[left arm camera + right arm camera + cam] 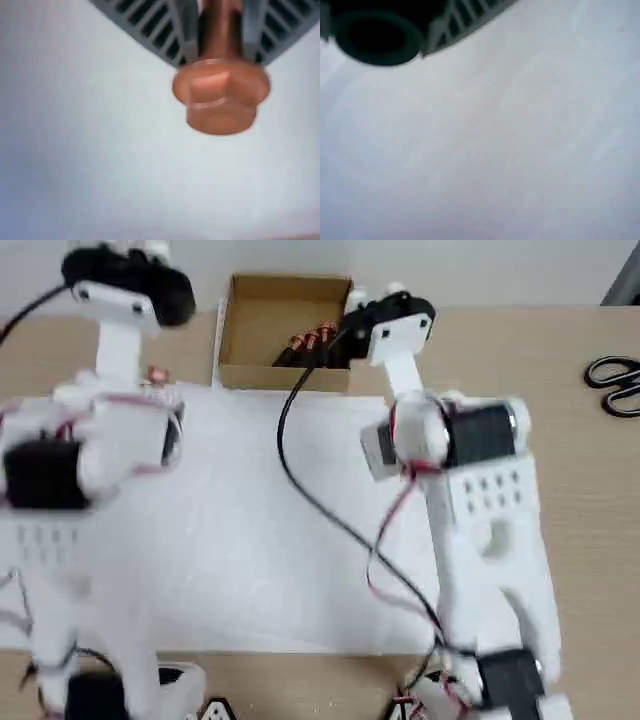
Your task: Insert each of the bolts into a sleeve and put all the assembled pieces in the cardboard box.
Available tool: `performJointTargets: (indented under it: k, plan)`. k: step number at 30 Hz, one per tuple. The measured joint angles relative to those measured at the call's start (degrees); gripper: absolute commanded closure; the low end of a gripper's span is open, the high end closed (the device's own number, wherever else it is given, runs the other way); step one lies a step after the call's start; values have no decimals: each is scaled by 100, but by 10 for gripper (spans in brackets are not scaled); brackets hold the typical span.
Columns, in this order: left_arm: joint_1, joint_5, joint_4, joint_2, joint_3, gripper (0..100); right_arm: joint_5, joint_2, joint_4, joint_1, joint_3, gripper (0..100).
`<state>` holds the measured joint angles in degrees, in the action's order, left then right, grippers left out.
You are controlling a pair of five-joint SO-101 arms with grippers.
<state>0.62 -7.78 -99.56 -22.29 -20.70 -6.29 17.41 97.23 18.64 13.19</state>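
Light wood tabletop (590,490) here, with most of the middle covered by a white foam sheet (250,570). The sheet is spread flat and is found right under both the left jaws and the right jaws. A cardboard box (245,340) is parked open side up on the bare wood at the sheet's far edge. It's sat between the two sets of jaws, just beside the right jaws. Black-handled scissors (612,385) are laid flat on the bare wood, well off to the outer side of the right jaws. A black cable (300,485) is trailed across the sheet from near the right jaws.
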Motion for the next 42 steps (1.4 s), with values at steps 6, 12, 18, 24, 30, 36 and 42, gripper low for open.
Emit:
performJointTargets:
  k: [6,12,18,24,30,36,42]
  plan:
    - [-273,0,730,-1881,1653,994,0,1960,-149,607,-1266,995]
    - [-299,0,2242,-3033,4000,994,0,3262,-1442,651,-3288,995]
    - [-352,519,4237,-3912,6224,994,0,4141,-3622,651,-5556,995]
    - [-378,2295,5037,-4088,6945,994,0,4747,-4914,703,-7218,995]
    - [-633,2532,5116,-4149,7033,994,853,5626,-5090,703,-8105,995]
    - [-1064,2549,5116,-4149,7033,994,1187,6593,-5284,1125,-8747,995]
    - [-1538,2567,5116,-4149,7033,994,1196,7332,-5301,1688,-9301,995]
